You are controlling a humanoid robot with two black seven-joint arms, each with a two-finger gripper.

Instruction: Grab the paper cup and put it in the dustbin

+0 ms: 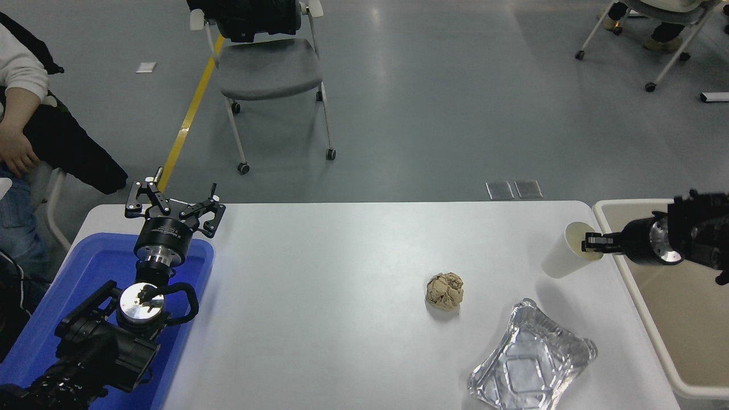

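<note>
The white paper cup (564,254) hangs tilted above the table's right side, its mouth turned toward the right. My right gripper (590,243) comes in from the right edge and is shut on the cup's rim. Just right of the cup lies the beige dustbin (638,293), with the right arm reaching across its far part. My left gripper (174,203) is parked open over the far end of the blue tray at the lower left.
A crumpled brown paper ball (445,291) lies mid-table and a crinkled foil tray (529,361) sits near the front edge. The blue tray (85,296) fills the left end. A person sits at the far left; a grey chair (267,68) stands beyond the table.
</note>
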